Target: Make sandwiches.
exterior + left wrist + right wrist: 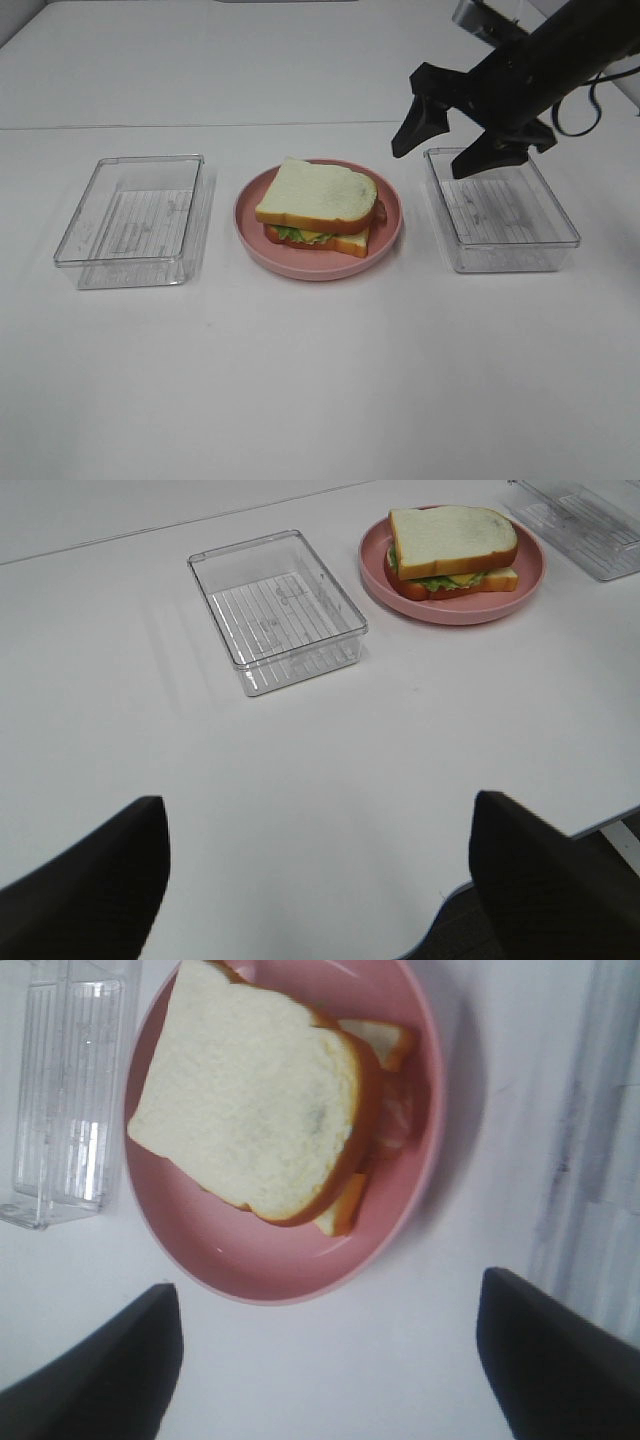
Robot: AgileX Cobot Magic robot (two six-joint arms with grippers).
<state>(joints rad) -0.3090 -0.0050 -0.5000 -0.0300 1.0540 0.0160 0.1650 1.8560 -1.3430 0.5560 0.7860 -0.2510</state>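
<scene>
One sandwich (318, 205) lies on the round pink plate (250, 215) in the middle of the table: white bread on top, green lettuce and yellow cheese showing at its edge, a second slice underneath. My right gripper (432, 158) hangs open in the air just right of the plate, above the far-left corner of the right tray, with nothing between its fingers. In the right wrist view the sandwich (250, 1110) lies beyond the open gripper (330, 1360). My left gripper (320, 880) is open and empty near the table's edge, far from the sandwich (452, 545). It is outside the exterior view.
An empty clear plastic tray (135, 220) stands left of the plate and another (505, 210) stands right of it. The left wrist view shows the left tray (277, 610) between my left gripper and the plate (452, 605).
</scene>
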